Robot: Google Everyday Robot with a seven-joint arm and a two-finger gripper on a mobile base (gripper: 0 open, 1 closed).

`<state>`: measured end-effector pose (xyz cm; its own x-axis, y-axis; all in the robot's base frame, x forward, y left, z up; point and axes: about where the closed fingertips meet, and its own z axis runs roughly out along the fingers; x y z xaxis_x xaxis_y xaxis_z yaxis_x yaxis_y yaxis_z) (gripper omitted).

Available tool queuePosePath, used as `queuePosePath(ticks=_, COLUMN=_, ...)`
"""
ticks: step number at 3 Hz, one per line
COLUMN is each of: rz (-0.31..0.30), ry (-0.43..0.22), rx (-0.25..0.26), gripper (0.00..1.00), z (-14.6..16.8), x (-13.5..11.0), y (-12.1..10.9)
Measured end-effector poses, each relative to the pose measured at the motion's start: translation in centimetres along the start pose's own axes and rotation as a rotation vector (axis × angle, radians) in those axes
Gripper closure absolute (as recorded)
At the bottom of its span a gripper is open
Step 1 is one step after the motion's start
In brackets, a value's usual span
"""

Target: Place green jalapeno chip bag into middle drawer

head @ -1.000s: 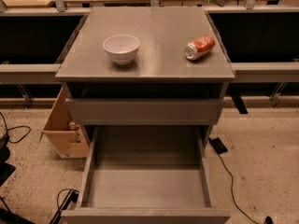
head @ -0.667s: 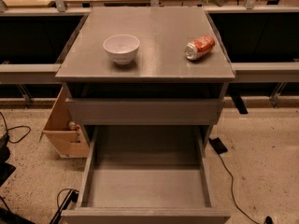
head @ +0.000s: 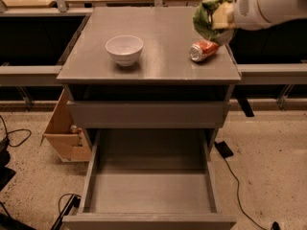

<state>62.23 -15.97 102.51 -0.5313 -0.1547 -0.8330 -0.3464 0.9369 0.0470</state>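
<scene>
Grey drawer sits nearest me, pulled fully out, its floor bare, so nothing is placed yet. Above it the cabinet top carries the bowl and, to its right, the can lying on its side. What is new lies farthest back. A second ago I saw only a sliver of green at the upper edge; now the arm reaches in from the upper right, with the gripper clenched on the bag. I judge the bag is lifted, hanging just above the can and well apart from the drawer. The carry forward and down remains.
</scene>
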Motion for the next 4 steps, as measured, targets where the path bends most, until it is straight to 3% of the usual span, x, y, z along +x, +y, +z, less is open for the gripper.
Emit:
queuePosePath(ticks=2, rz=0.182, ry=0.122, rx=-0.171, gripper=1.00, z=1.7, x=13.8, y=2.0)
queuePosePath(ticks=3, rz=0.326, ry=0.180, rx=-0.295, gripper=1.00, z=4.1, x=18.7, y=3.2)
queuePosePath(ticks=4, rz=0.434, ry=0.238, rx=-0.402, gripper=1.00, z=7.2, x=22.3, y=3.8)
